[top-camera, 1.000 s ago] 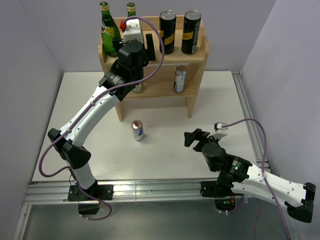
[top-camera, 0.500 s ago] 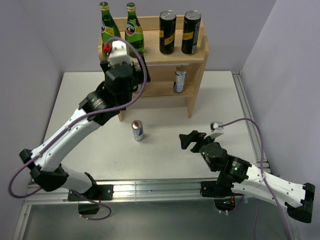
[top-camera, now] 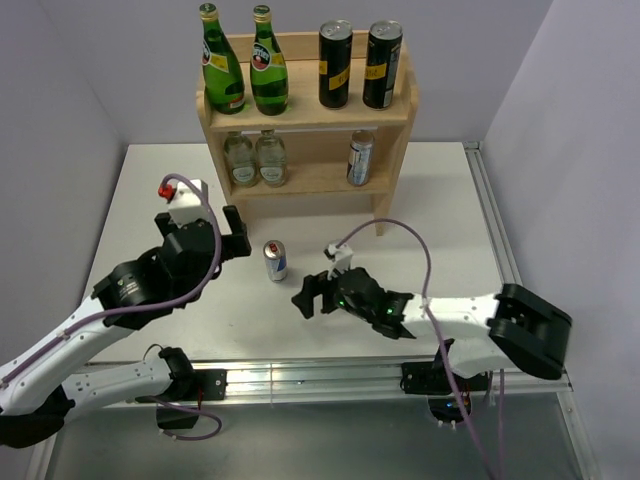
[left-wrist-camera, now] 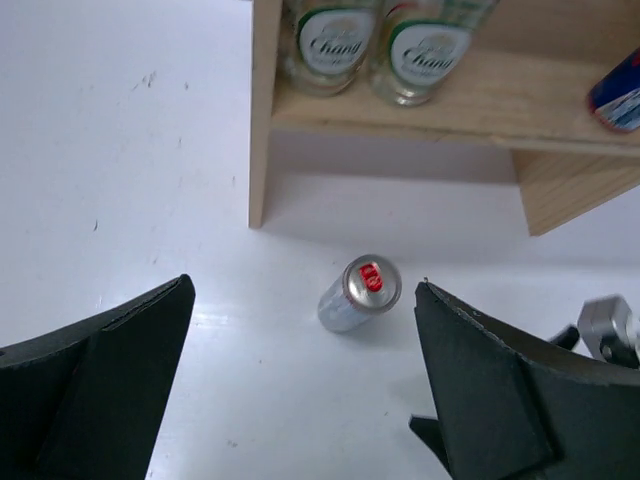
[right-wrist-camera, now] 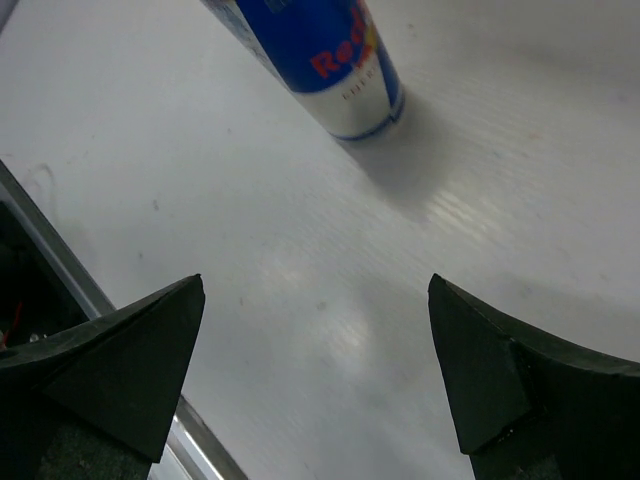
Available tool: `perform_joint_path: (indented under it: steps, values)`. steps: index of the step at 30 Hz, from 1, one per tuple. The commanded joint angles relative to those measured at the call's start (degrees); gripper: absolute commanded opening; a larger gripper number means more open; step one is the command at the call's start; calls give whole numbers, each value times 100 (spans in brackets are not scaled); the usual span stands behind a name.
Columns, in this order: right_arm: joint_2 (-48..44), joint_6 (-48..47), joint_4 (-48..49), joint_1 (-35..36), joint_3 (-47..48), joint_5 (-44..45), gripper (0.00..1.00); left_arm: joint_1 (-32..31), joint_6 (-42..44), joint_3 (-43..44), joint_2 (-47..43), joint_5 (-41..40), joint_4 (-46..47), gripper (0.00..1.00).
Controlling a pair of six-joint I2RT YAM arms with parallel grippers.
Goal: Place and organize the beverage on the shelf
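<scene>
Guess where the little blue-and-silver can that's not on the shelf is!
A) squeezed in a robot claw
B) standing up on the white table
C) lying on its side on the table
B: the blue-and-silver can stands upright on the table in front of the shelf, with nothing gripping it.

Bright, even overhead light. Soft shadows fall under the shelf [top-camera: 310, 120] and beside the blue-and-silver can [right-wrist-camera: 330, 60]. Mild glare streaks the white table [right-wrist-camera: 450, 210]. Wrist views slightly soft up close.

Left tool [top-camera: 238, 232] withdrew from the shelf [top-camera: 310, 116]; right tool [top-camera: 308, 295] apparently neared the slim can [top-camera: 276, 260].
</scene>
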Motion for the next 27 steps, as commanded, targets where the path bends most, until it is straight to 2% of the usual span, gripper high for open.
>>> perform_joint_path:
  steps: [1, 6, 14, 23, 27]
  values:
    - [722, -170, 1292, 24, 717, -258, 100, -32, -368, -434, -352, 47, -202, 99]
    - [1821, -327, 1645, 15, 1360, 120, 100, -32, -351, -1076, -696, 117, -18, 99]
    - [3086, -556, 1672, -55, 2432, 797, 100, -32, -211, -1313, -907, 187, 202, 99]
    - [3764, -547, 1962, -204, 2697, 1148, 100, -32, -44, -1436, -977, 275, 404, 99]
    - [3984, -591, 2426, -231, 2662, 1210, 100, -32, -8, -1428, -916, 248, 404, 99]
